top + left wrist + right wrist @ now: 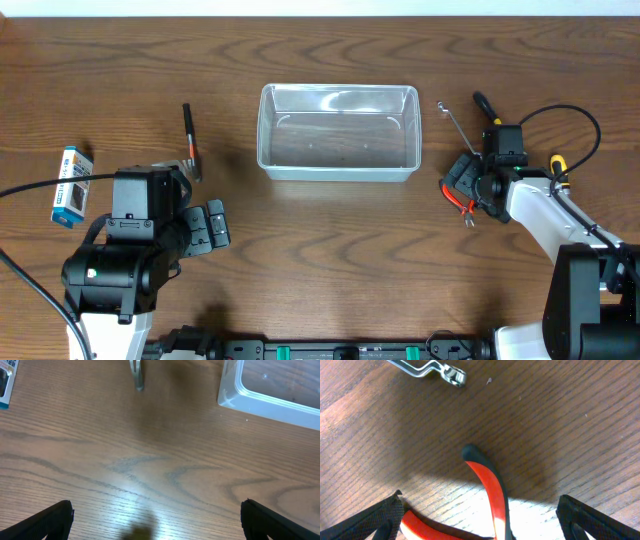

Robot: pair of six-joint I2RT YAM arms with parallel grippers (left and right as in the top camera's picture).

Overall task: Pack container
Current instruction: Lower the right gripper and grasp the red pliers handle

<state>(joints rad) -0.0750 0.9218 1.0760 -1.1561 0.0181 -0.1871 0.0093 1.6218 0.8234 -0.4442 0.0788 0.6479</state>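
The clear plastic container [264,130] stands empty at the middle back of the table; its corner shows in the left wrist view [235,391]. My left gripper [214,225] is open and empty over bare wood, left of and nearer than the container; its fingertips show at the bottom of its wrist view [157,520]. My right gripper [458,188] is open, right of the container. Its fingers [480,520] straddle the red-handled pliers [490,485], which lie on the table. The pliers [463,208] are partly hidden under the gripper from overhead.
A black-and-orange tool [190,138] lies left of the container, its metal tip in the left wrist view [136,375]. A blue-and-white box [70,185] lies far left. A small metal wrench [452,118] [427,369] and a black-handled tool [487,108] lie behind the right gripper.
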